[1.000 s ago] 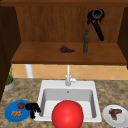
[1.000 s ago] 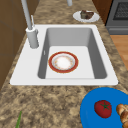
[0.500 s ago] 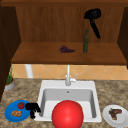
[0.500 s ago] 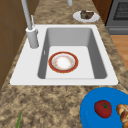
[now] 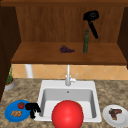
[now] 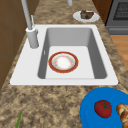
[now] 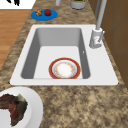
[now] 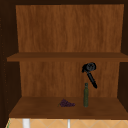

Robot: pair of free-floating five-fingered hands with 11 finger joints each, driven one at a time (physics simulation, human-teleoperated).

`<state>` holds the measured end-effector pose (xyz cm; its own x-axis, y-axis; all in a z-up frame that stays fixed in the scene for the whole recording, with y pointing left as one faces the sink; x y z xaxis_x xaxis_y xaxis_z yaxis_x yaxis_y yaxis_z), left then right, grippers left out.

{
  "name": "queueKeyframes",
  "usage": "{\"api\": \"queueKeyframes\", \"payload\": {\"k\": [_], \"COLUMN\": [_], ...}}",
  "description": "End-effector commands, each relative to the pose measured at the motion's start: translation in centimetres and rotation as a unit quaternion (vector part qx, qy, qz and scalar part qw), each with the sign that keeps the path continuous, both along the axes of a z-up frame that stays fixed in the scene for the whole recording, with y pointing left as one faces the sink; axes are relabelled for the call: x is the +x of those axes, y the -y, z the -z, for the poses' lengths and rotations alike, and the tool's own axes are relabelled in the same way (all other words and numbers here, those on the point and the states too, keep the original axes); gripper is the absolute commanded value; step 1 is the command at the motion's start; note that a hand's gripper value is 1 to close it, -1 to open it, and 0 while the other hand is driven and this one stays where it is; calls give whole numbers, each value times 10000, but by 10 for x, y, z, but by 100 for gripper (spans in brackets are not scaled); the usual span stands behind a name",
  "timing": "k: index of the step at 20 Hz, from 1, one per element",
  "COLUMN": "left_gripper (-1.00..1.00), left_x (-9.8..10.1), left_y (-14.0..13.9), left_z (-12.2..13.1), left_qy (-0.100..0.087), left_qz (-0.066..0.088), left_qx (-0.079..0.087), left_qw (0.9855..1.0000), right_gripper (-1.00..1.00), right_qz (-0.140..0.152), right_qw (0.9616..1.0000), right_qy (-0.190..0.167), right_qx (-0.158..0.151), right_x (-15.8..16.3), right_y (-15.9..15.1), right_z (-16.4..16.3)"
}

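My right hand (image 5: 91, 16) hovers high in the open wooden cabinet, and it also shows in the upper view (image 8: 89, 68). Its straight fingers (image 5: 94, 30) slant down and to the right, just above and to the right of the neck of a dark green bottle (image 5: 86, 41). They are close to the bottle but apart from it. The bottle (image 8: 86, 95) stands upright on the lower shelf (image 5: 45, 56). My left hand (image 5: 32, 108) hangs idle and relaxed at the right edge of a blue plate (image 5: 11, 115), holding nothing.
Purple grapes (image 5: 66, 49) lie on the shelf to the left of the bottle. The blue plate carries a tomato (image 6: 103, 108) and bread. A red-rimmed plate (image 6: 63, 62) lies in the sink (image 6: 100, 62). A white plate with meat (image 5: 115, 114) sits to the right, and a faucet (image 5: 68, 76) stands behind the sink.
My right hand has drifted slightly to the left, closer to the bottle's top. The left hand and all objects have stayed put.
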<state>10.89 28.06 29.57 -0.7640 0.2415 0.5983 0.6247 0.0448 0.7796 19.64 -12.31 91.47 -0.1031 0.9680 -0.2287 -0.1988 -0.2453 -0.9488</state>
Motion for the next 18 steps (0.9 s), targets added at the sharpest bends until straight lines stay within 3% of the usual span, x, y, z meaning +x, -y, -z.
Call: {"api": "queueKeyframes", "payload": {"k": [1,5,13,18], "left_gripper": [0,0,0,0], "left_x": [0,0,0,0], "left_y": [0,0,0,0], "left_z": [0,0,0,0], "left_qy": [0,0,0,0], "left_qz": [0,0,0,0], "left_qx": [0,0,0,0], "left_qw": [10000,10000,10000,10000], "right_gripper": [-100,-100,-100,-100], "right_qz": [0,40,98,170], "right_qw": [9996,9992,9959,9912], "right_qy": [-297,-406,-901,-1310], "right_qx": [0,-8,-1,5], "right_x": [29,63,114,142], "right_y": [-3,-6,-5,-5], "right_z": [9,11,46,60]}}
